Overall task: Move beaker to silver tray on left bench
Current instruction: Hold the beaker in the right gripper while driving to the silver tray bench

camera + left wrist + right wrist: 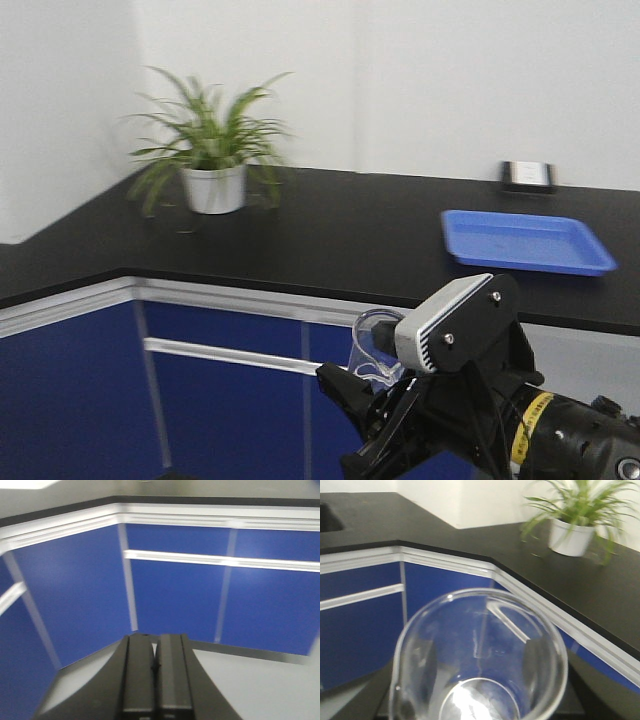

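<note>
The clear glass beaker (pixel 372 348) sits between the black fingers of my right gripper (pixel 375 385), low at the front, below the bench edge. In the right wrist view the beaker (pixel 480 630) fills the lower frame, mouth toward the camera, with the right gripper (pixel 480 680) shut around it. My left gripper (pixel 156 639) is shut and empty, facing blue cabinet fronts. The black bench top (pixel 60 250) runs along the left wall and round the corner. The silver tray is out of view.
A potted green plant (pixel 212 160) stands in the bench corner and also shows in the right wrist view (pixel 572 530). A blue plastic tray (pixel 525 242) lies on the bench at the right, with a small silver box (pixel 527 176) behind it. Blue cabinet doors (pixel 175 590) lie under the bench.
</note>
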Tool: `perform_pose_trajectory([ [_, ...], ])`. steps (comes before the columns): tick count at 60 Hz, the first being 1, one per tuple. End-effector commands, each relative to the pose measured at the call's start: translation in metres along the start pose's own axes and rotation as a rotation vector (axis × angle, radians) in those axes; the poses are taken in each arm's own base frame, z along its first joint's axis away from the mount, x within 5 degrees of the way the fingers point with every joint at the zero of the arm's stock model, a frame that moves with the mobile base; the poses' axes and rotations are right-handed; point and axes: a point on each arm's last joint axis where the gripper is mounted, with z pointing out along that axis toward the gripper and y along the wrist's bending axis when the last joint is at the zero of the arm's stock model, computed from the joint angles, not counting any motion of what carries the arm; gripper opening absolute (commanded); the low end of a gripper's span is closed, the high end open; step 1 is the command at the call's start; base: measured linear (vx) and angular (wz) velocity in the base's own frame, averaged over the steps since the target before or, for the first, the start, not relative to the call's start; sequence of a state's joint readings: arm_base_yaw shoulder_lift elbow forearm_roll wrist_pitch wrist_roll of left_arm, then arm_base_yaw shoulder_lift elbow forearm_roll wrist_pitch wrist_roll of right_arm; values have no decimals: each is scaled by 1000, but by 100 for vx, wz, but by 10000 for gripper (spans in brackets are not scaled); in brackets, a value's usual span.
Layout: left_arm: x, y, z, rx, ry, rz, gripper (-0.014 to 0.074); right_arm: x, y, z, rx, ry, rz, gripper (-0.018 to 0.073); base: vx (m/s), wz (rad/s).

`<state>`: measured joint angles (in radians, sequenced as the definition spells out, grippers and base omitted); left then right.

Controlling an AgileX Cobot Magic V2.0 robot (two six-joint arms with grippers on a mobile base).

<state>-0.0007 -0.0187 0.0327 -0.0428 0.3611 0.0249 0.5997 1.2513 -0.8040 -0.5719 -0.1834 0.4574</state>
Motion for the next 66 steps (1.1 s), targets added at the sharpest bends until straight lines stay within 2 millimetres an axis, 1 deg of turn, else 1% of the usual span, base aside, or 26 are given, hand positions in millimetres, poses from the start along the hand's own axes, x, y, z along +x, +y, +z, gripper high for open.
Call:
perform_pose_trajectory([
  [1, -1, 0, 1, 4, -66, -7, 1, -24, 1, -7, -22, -126, -1, -11, 0, 72],
  [42, -1, 0, 1, 4, -66, -7, 1, -24, 1, -7, -22, -126, -1, -11, 5, 93],
  [66, -1, 0, 1, 4, -66, -7, 1, -24, 1, -7, -22, -126, -1, -11, 11, 79],
])
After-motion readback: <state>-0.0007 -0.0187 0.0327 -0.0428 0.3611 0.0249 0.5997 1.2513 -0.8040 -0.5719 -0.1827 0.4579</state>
